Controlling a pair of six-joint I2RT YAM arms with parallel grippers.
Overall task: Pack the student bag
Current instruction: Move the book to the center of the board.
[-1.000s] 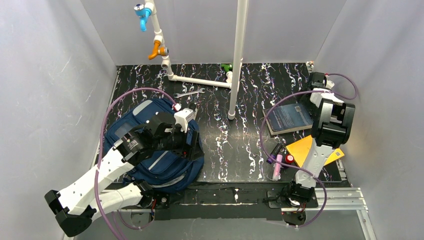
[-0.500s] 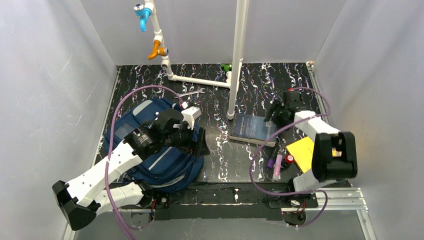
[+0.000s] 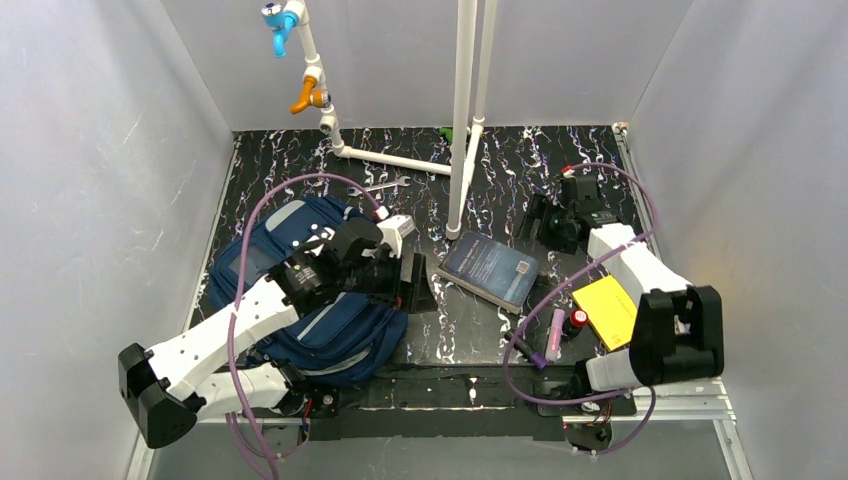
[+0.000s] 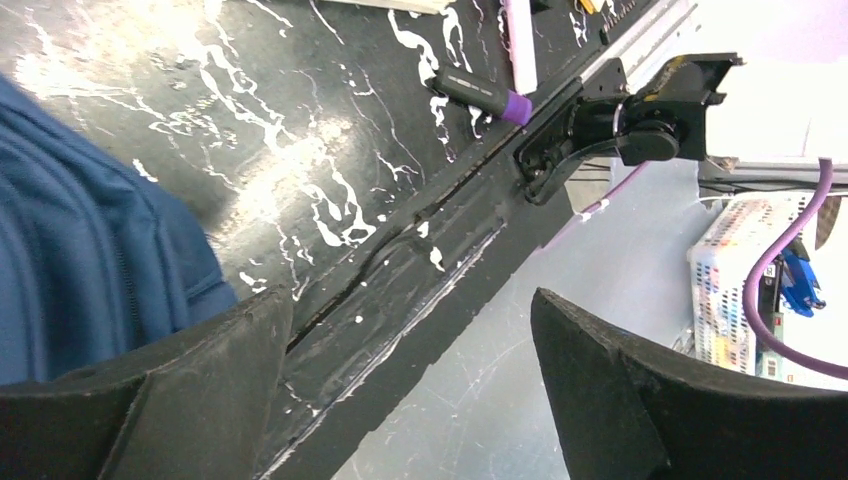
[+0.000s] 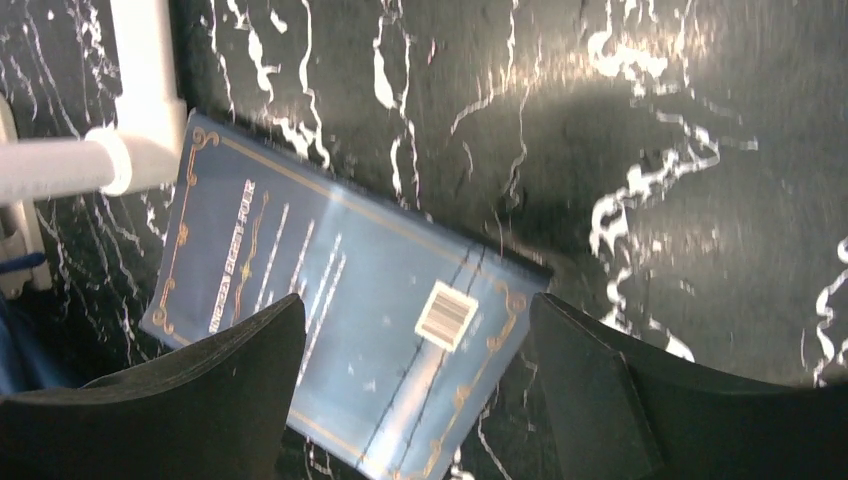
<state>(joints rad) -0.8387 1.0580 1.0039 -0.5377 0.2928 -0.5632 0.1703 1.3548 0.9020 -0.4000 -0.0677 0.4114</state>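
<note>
The black marbled worktop carries the student bag, which lies flat toward its left near corner, pockets up, with nothing yet seen going into it. The left hand has slid off the bag's top to its right edge and hangs there with jaws spread and empty, the bag's blue fabric just at its side. The right hand, well to the bag's right, is likewise spread and grasps nothing. Over the last second it has dragged the dark blue book toward the bag and let it go; the book now lies flat and skewed just right of the bag, under the right wrist camera. That probably sets up a handover reach for the left hand. Further right of the bag wait a yellow notebook and a pink marker.
</note>
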